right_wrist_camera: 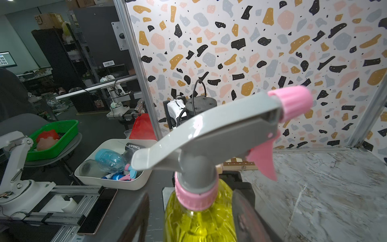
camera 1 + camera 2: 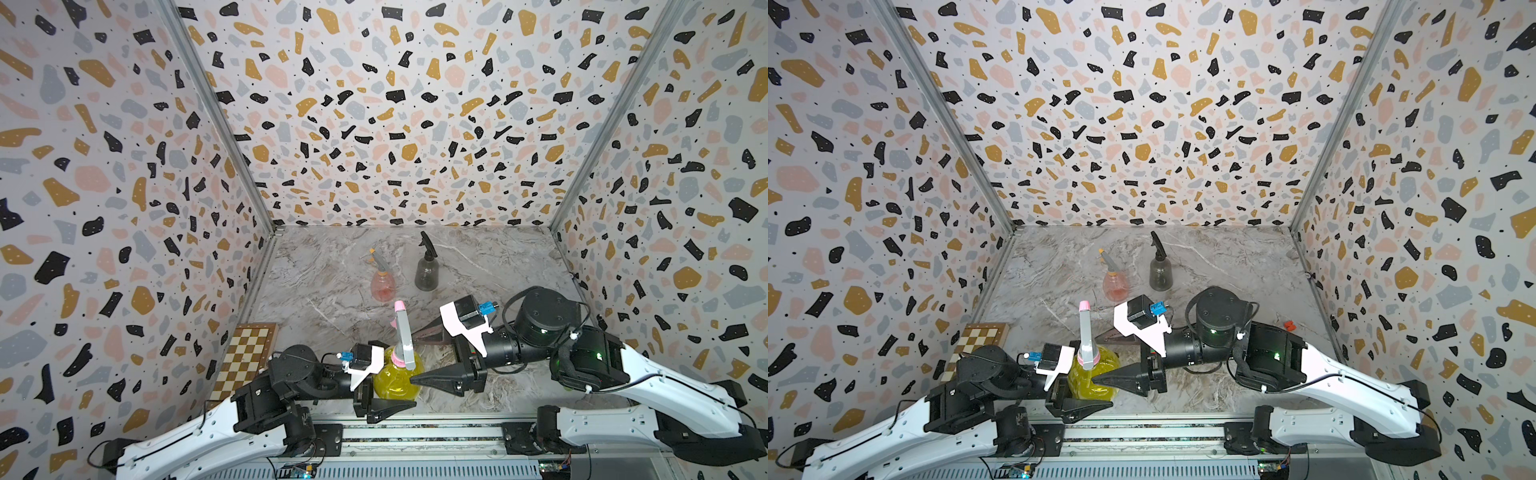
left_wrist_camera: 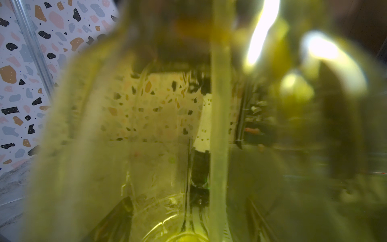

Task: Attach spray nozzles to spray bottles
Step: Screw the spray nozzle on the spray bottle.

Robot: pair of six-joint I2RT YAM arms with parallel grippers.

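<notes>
My left gripper [image 2: 390,397] clamps rounded yellow plastic bottle [image 2: 392,376] wearing grey-pink nozzle [image 2: 404,332]; right gripper [image 2: 414,356] straddles it, wide; marble table [image 2: 498,266] front edge close.

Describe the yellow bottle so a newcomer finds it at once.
Start at the marble tabletop and go to its near edge, right of the chessboard. The yellow bottle is held in the air there by my left gripper, nearer than the pink bottle and the dark grey bottle. It alone wears a grey nozzle with a pink tip and collar.

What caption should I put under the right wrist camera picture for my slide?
A grey-and-pink sprayer sits on top of the yellow bottle, with the marble table beside it.
</notes>
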